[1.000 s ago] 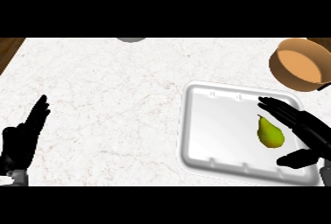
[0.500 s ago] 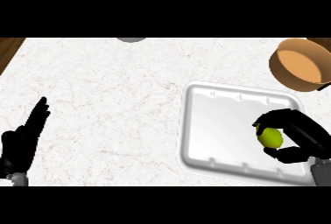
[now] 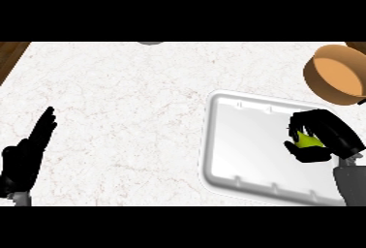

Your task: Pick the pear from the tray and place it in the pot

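Across the pale marble counter (image 3: 143,106), which fills nearly the whole head view, the biggest thing is the white tray (image 3: 243,145), lying toward the counter's right edge with its near rim close to the front edge. Beyond it, at the far right corner, stands the brown pot (image 3: 342,72), close to the tray's far rim and partly cut off by the view's edge. Over the tray's right-hand part the right hand (image 3: 322,138) is curled round the pear (image 3: 308,140), fingers and thumb wrapped so closely that only a sliver of green shows between them; whether the fruit is clear of the tray floor cannot be told from this angle. Near the counter's left edge the left hand (image 3: 28,155) rests with its fingers straight and pressed together, pointing up. The main risk from here seems to be the pear slipping: its tapered, smooth shape could squirm out of the curled fingers during the carry toward the pot. A low path might also knock the tray's raised rim or the pot's wall, shifting either. Letting go before the hand is squarely over the pot's mouth could send the fruit onto the counter.
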